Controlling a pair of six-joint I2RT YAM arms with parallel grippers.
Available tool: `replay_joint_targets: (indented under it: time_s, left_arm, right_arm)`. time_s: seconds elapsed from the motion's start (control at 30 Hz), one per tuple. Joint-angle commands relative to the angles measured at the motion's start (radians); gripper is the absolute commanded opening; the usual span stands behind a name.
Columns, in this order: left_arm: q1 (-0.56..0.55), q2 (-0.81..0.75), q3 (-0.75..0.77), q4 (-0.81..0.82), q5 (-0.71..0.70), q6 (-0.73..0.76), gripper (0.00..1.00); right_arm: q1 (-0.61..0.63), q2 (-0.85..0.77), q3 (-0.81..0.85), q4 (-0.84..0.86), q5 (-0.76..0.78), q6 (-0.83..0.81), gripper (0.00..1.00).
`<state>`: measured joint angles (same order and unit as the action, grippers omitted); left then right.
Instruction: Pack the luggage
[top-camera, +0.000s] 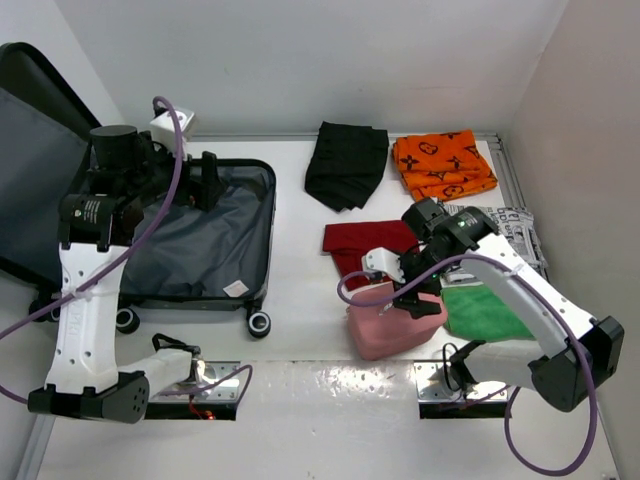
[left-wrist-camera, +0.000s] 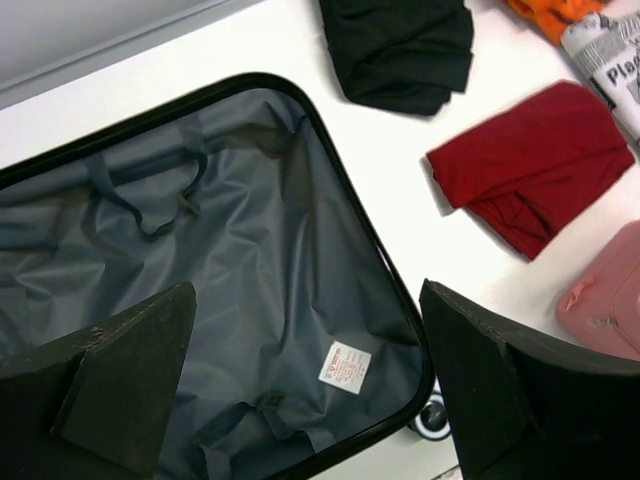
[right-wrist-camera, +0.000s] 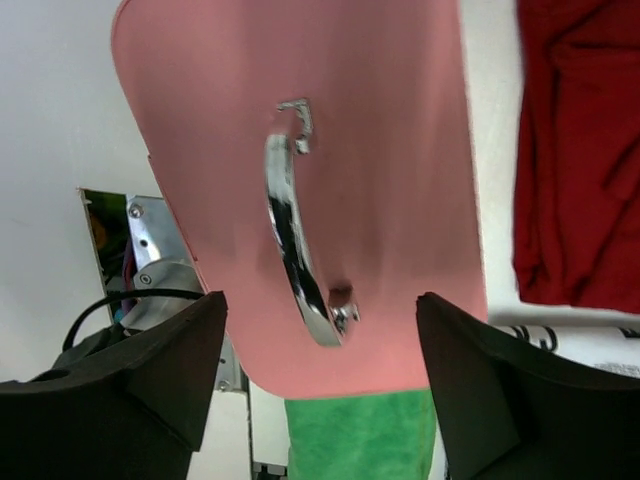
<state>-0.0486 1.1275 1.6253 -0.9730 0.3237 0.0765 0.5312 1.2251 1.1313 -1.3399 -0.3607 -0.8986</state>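
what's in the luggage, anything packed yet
Empty and open. The luggage shows only bare grey lining; the red cloth and black cloth lie outside it.

The luggage (top-camera: 215, 250) at the left edge is dark grey inside with a black rim. Its little tag (left-wrist-camera: 344, 366) is white with red writing. By the far edge lie a black cloth (top-camera: 346, 165) and an orange cloth (top-camera: 443, 164) with black shapes all over. Nearer the middle is a red cloth (top-camera: 365, 243). The pink box (top-camera: 380, 330) has a shiny silver handle (right-wrist-camera: 292, 235). A green cloth (top-camera: 485, 312) lies by the right edge. The table (top-camera: 300, 270) is white.
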Motion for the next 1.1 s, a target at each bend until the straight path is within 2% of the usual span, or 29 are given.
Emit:
replay_joint_targets:
  time_s: [0.0,0.13,0.2,0.23,0.3,0.37,0.47,0.5,0.6,0.63,0.67,0.73,0.77,0.83,0.9,0.93,1.0,1.03,1.07]
  left_arm:
    - [0.023,-0.034,0.001,0.052,-0.044,-0.079,1.00]
    - [0.064,-0.067,-0.022,0.089,-0.104,-0.161,1.00]
    - [0.075,-0.106,-0.042,0.126,-0.146,-0.172,1.00]
    - [0.084,-0.119,-0.062,0.141,-0.193,-0.200,1.00]
    - [0.084,-0.143,-0.074,0.164,-0.253,-0.210,1.00]
    - [0.093,-0.153,-0.065,0.174,-0.326,-0.219,1.00]
    - [0.102,-0.163,-0.042,0.174,-0.388,-0.242,0.97]
    - [0.111,-0.163,-0.042,0.174,-0.414,-0.254,0.97]
    - [0.121,-0.172,-0.018,0.165,-0.460,-0.264,0.93]
    - [0.121,-0.182,-0.018,0.165,-0.472,-0.277,0.92]
    - [0.121,-0.183,-0.018,0.165,-0.486,-0.277,0.87]
    - [0.121,-0.193,-0.018,0.165,-0.538,-0.290,0.86]
    - [0.121,-0.193,-0.018,0.175,-0.555,-0.290,0.86]
    - [0.121,-0.193,-0.018,0.175,-0.616,-0.290,0.85]
    - [0.121,-0.193,-0.008,0.175,-0.673,-0.331,0.83]
    - [0.121,-0.193,0.001,0.175,-0.727,-0.340,0.83]
    - [0.121,-0.193,0.011,0.175,-0.794,-0.389,0.81]
    - [0.121,-0.184,0.021,0.175,-0.846,-0.399,0.79]
    - [0.121,-0.184,0.030,0.175,-0.868,-0.399,0.79]
  right_arm:
    - [0.038,-0.012,-0.034,0.036,-0.011,-0.016,0.76]
    - [0.049,-0.013,-0.056,0.108,-0.015,0.016,0.61]
    - [0.050,-0.006,-0.053,0.133,-0.026,0.026,0.49]
    - [0.050,0.004,-0.042,0.136,-0.027,0.029,0.32]
    - [0.053,0.019,-0.021,0.130,-0.029,0.032,0.12]
    - [0.046,0.030,-0.001,0.130,-0.037,0.058,0.00]
    - [0.029,0.042,0.103,0.127,-0.078,0.125,0.00]
    - [0.024,0.050,0.204,0.120,-0.119,0.142,0.00]
    - [0.006,0.102,0.359,0.102,-0.175,0.222,0.00]
    - [-0.003,0.114,0.471,0.108,-0.210,0.243,0.00]
    - [-0.014,0.147,0.502,0.116,-0.251,0.345,0.00]
    - [-0.019,0.168,0.606,0.181,-0.305,0.412,0.00]
    - [-0.022,0.181,0.622,0.203,-0.319,0.522,0.00]
    - [-0.020,0.194,0.650,0.344,-0.360,0.614,0.00]
    - [-0.019,0.212,0.636,0.488,-0.380,0.815,0.00]
    - [-0.014,0.221,0.630,0.628,-0.379,0.925,0.00]
    - [0.001,0.279,0.631,0.715,-0.376,1.024,0.00]
    - [0.004,0.296,0.637,0.831,-0.370,1.175,0.00]
    - [0.016,0.316,0.659,0.864,-0.365,1.222,0.00]
